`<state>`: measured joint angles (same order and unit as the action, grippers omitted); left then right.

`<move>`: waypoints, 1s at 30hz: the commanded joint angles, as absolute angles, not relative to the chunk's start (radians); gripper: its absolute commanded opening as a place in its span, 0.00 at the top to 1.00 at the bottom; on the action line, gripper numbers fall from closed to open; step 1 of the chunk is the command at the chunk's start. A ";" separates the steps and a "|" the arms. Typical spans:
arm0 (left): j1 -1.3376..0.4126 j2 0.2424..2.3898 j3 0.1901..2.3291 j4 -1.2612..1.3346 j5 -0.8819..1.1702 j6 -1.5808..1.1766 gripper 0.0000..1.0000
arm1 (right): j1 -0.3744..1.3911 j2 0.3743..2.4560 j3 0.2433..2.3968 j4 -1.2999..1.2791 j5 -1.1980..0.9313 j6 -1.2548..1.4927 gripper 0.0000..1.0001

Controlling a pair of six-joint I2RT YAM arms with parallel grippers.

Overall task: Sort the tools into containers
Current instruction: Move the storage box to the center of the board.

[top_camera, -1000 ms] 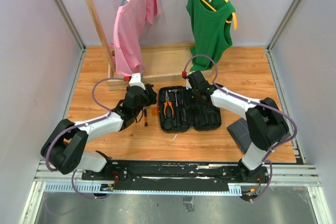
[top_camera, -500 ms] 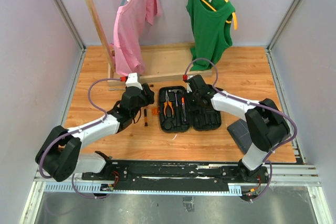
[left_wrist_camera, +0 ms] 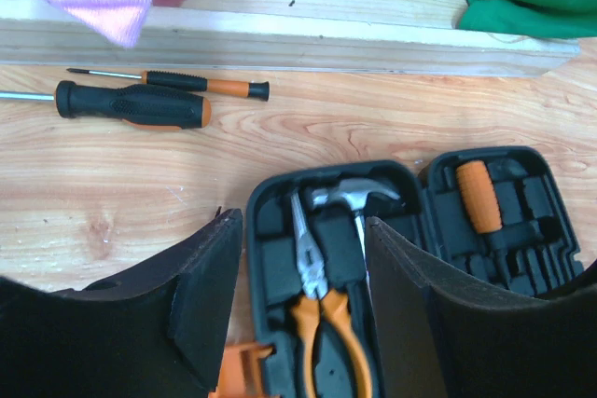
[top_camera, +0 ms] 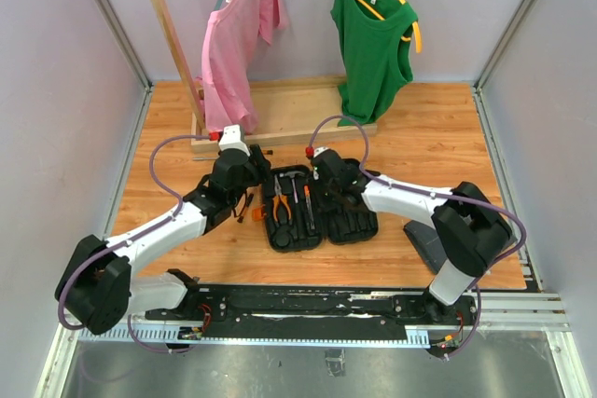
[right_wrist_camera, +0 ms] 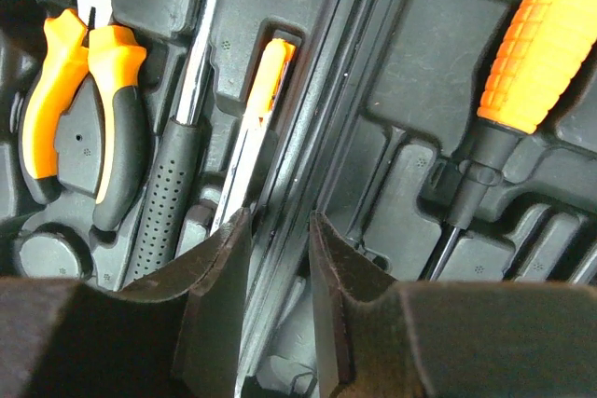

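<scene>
Tool case (top_camera: pixel 359 221): open mid-table, with the right gripper (right_wrist_camera: pixel 278 258) clamped, we judge, on its hinge ridge. Left gripper (left_wrist_camera: pixel 303 305): jaws spread and empty above the case's left half. Screwdrivers (left_wrist_camera: pixel 131 105): we log two loose just beyond that gripper, shafts crosswise to its reach, the left arm nearer.

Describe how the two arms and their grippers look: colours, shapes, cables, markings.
Both the left arm and the right arm have white tubular links between bulky black joints. A lilac cable loops loosely along each, and a small red mark sits near each wrist. The left gripper and the right gripper each have two broad, matte black fingers with flat inner faces.
</scene>
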<state>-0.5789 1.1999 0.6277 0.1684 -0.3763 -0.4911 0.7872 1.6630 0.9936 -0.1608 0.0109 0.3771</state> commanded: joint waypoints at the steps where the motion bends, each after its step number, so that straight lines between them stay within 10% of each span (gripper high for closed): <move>1: -0.572 1.168 0.677 0.114 -0.405 -0.482 0.40 | 0.872 1.678 0.996 -0.189 -0.011 0.420 0.73; 17: -0.572 1.287 0.823 0.022 -0.286 -0.457 0.39 | 0.890 1.431 0.933 -0.164 0.029 0.337 0.53; 30: -0.598 1.480 0.961 0.002 -0.141 -0.464 0.43 | 0.753 1.250 0.824 -0.268 0.091 0.398 0.59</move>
